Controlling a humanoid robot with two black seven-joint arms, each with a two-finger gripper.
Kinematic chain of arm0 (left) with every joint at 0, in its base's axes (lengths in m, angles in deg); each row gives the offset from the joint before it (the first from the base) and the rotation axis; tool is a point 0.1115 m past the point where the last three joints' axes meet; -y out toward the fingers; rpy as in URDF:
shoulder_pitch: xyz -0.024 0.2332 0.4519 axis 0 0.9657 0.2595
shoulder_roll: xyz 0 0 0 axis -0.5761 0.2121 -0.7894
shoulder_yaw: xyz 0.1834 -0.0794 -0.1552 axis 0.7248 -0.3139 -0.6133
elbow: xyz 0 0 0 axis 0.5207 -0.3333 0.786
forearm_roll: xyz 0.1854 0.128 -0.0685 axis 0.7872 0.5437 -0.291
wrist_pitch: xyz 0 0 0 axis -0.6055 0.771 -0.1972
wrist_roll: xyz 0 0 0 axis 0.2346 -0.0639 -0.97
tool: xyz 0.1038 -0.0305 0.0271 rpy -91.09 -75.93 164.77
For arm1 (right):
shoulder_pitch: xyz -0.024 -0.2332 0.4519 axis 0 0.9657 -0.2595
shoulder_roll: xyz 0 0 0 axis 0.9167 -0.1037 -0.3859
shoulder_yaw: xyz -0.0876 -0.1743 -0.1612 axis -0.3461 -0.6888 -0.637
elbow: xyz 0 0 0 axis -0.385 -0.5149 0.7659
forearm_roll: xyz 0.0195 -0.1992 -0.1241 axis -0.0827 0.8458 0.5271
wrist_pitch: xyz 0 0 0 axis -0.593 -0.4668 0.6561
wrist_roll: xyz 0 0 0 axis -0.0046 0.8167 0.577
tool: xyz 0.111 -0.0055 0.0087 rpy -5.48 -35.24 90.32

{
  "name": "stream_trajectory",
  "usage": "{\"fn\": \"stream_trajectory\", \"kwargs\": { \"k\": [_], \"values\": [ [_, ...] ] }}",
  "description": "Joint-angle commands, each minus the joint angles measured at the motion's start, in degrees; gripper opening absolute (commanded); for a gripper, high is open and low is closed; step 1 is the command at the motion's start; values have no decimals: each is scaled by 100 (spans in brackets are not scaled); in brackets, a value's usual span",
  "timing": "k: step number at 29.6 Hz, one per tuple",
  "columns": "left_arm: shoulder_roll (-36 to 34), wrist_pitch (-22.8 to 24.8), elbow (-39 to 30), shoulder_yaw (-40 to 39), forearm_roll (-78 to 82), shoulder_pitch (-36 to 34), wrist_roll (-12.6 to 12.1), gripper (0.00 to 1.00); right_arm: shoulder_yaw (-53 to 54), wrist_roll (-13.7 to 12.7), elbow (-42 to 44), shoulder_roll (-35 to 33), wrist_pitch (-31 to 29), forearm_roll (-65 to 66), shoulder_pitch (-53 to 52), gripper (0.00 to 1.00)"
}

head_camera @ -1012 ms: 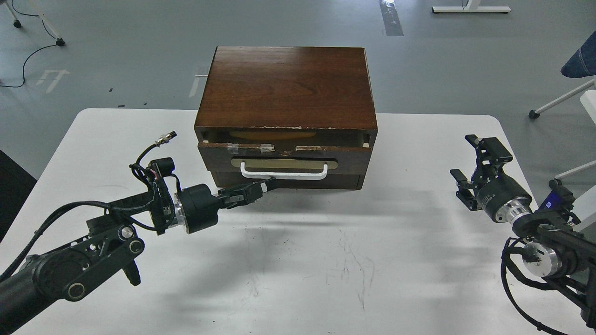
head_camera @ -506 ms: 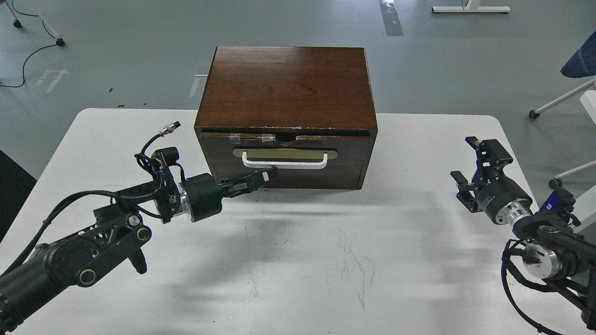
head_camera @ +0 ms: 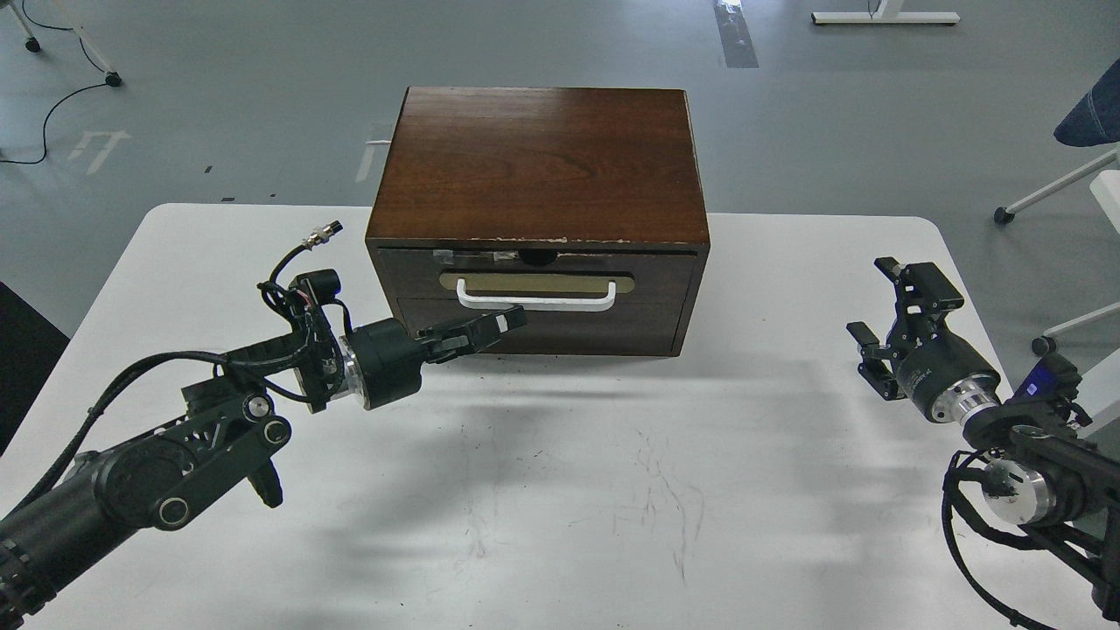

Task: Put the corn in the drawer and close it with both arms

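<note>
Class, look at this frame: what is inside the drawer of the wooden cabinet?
Nothing inside shows: the drawer is pushed in, its dark front hiding the interior. No corn is visible anywhere.

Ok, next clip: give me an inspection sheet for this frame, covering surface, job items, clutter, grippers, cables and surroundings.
Surface: white rectangular table, scuffed with dark marks.
Job's things: dark brown wooden drawer with white bar handle looks pushed in, flush in its cabinet; yellow corn not visible.
Clutter: nothing seen.
Grippers: left gripper looks shut, tip against the cabinet front just below the handle; right gripper open, holding nothing, off to the right.
Cables: loose black cables at the left wrist; a black floor cable far left.
Surroundings: grey floor, white furniture legs and a wheeled chair base at right.
</note>
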Motion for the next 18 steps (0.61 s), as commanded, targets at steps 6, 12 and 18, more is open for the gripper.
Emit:
{"fn": "stream_trajectory", "kwargs": {
  "k": [6,12,18],
  "values": [
    [-306,160,-166,119,-347,86,0,0,9,0,0,0,0,-7,10,100],
    [-782,248,-878,155,-743,604,0,0,79,0,0,-9,0,-7,18,100],
    [-1169,178,-1292,-3,-2374,781,0,100,140,0,17,61,8,-7,1,100]
  ]
}}
